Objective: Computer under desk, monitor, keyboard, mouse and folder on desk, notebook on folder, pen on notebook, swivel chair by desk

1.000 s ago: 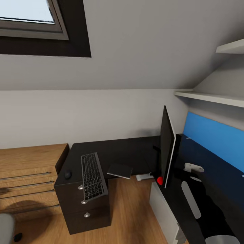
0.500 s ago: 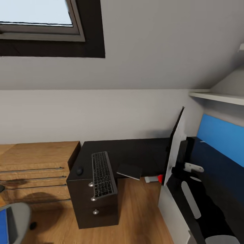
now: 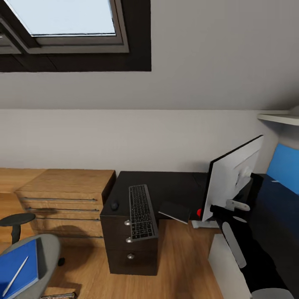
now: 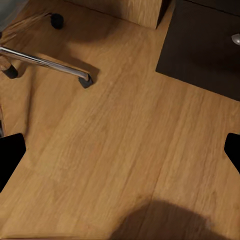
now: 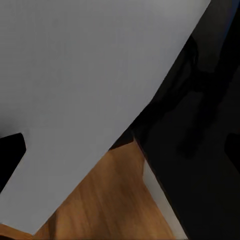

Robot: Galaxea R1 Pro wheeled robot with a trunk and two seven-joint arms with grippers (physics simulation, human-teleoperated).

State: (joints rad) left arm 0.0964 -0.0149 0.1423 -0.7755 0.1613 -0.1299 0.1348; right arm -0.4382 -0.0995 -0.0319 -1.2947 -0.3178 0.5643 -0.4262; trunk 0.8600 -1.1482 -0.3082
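Note:
The dark desk point(image 3: 166, 185) carries the keyboard point(image 3: 141, 211), a black mouse point(image 3: 114, 204) to its left and a dark flat notebook point(image 3: 174, 211) jutting over the front edge. The monitor point(image 3: 232, 178) stands at the right on a black stand point(image 3: 202, 224), showing its white back point(image 5: 90, 90). My right gripper point(image 5: 120, 150) hangs close behind that back, open, with nothing between its fingers. A blue folder point(image 3: 16, 270) with a white pen point(image 3: 14, 276) on it lies on the grey swivel chair point(image 3: 49, 253). My left gripper point(image 4: 120, 150) is open above the wooden floor point(image 4: 125, 135).
A wooden chest of drawers point(image 3: 66, 195) stands left of the desk. A white case point(image 3: 224, 270) sits under the desk's right wing, near my right arm point(image 3: 232, 241). A small red item point(image 3: 199, 212) shows at the monitor's lower corner. The chair's chrome leg point(image 4: 45, 62) crosses the floor.
The head view has swung left, shifting the desk rightward in the picture. The monitor went from edge-on to showing its white back. The chair with the blue folder has come into view.

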